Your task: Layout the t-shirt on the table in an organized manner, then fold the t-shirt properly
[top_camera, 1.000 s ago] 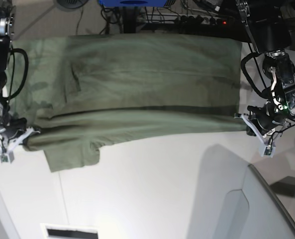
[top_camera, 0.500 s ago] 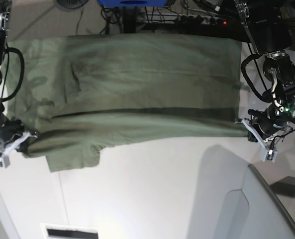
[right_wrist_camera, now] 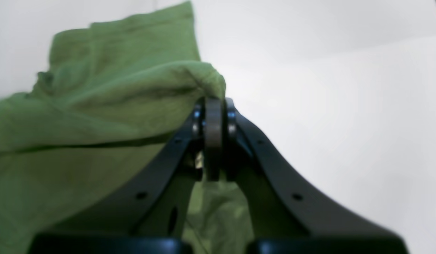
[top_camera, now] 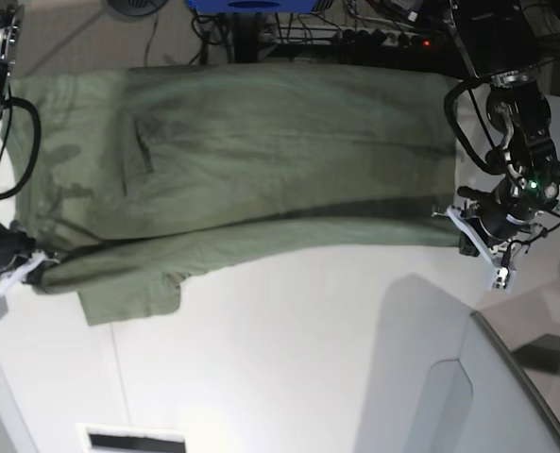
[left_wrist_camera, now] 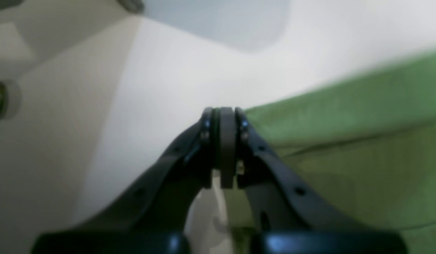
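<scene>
The step in hand was judged to be the folding of the near long edge of the t-shirt (top_camera: 261, 160) over the rest of the cloth, with both corners carried together. It would be done well if the two end effectors were kept level and the edge between them taut, so that the fold line ran straight across the frame, and if the edge were laid down flat before any release. At the lower left of the base view, the right end effector (top_camera: 15, 272) was seen clenched on a bunched corner of cloth, which in the right wrist view rose in a soft ridge to the closed tips (right_wrist_camera: 213, 106). At the right of the base view, the left end effector (top_camera: 473, 236) was likewise closed on the hem corner; in the left wrist view the green edge met the shut tips (left_wrist_camera: 225, 114). Between them a loose flap, apparently a sleeve, hung toward the lower left and risked being folded in crooked. Farther up the frame, the olive-green shirt was spread wide over the white tabletop (top_camera: 308, 359), lightly creased, its far edge lying at the tabletop's far side.
</scene>
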